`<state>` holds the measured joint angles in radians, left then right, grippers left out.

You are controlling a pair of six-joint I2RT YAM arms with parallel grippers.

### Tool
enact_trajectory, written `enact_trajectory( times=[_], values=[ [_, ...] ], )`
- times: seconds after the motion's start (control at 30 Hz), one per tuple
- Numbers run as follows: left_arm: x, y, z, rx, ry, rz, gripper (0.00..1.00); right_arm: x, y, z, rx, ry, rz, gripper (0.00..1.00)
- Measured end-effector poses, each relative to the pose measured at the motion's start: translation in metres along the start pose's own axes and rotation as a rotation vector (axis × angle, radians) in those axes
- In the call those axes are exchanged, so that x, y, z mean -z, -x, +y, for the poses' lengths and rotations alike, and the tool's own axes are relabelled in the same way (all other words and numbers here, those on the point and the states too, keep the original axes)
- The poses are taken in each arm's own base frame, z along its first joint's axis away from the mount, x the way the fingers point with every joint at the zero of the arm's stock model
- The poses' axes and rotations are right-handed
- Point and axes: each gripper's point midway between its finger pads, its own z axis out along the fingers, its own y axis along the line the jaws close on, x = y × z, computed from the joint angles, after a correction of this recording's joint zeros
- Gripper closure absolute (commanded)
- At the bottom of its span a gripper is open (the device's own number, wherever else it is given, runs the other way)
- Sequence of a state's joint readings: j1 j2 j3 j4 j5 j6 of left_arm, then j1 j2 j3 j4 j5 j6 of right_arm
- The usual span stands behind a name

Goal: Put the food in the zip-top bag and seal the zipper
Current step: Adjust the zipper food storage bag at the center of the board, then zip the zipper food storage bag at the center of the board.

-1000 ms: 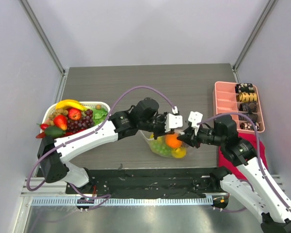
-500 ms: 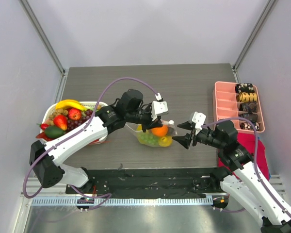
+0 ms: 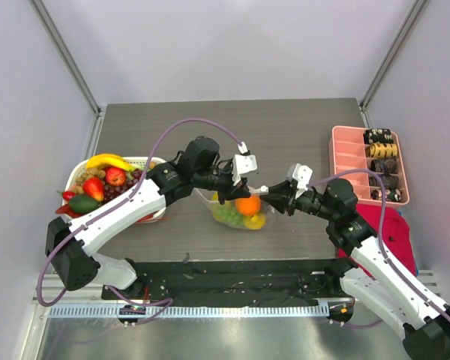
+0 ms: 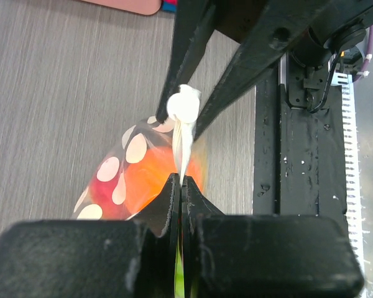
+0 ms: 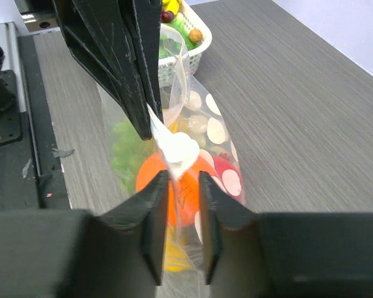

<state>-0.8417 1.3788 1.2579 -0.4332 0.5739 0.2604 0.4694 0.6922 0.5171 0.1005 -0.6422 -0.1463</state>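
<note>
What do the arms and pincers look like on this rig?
The left arm and right arm have white shell links and black joints. A purple cable loops along each. The left pincer and right pincer are black, with two flat tapered fingers and a white block at the wrist.

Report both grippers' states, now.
Left gripper: shut on the zipper.
Right gripper: jaws apart astride the tab; whether it grips cannot be told.

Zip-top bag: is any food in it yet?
Partly full: an orange and green pieces show through the dotted plastic of the zip-top bag.
</note>
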Motion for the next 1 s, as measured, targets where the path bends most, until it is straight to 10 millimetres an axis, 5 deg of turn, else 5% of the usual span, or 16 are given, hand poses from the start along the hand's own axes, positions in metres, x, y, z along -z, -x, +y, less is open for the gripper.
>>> enact_trajectory(
  times=[0.17,0.23,0.33,0.43,0.73,1.0],
  values=[
    [-0.001,-0.002,0.000,0.007,-0.005,0.008,1.00,-0.004,-0.002,0.004,-0.022,0.032,0.003,0.98],
    [-0.002,-0.004,0.000,0.009,-0.005,0.013,0.94,-0.004,-0.002,0.005,-0.023,0.039,0.002,0.99],
    [-0.002,-0.004,0.002,0.011,0.001,0.021,0.44,-0.003,-0.002,0.006,-0.027,0.042,0.007,0.99],
    [0.001,0.001,0.003,0.017,0.009,0.018,0.34,0.000,-0.002,0.007,-0.024,0.038,0.010,0.99],
    [-0.001,0.058,0.009,0.015,-0.003,-0.072,0.32,0.003,0.001,0.007,0.019,0.035,0.002,0.99],
    [-0.028,0.041,0.002,0.033,-0.077,-0.006,0.50,0.002,0.000,0.007,0.020,0.038,0.015,0.99]
  ],
)
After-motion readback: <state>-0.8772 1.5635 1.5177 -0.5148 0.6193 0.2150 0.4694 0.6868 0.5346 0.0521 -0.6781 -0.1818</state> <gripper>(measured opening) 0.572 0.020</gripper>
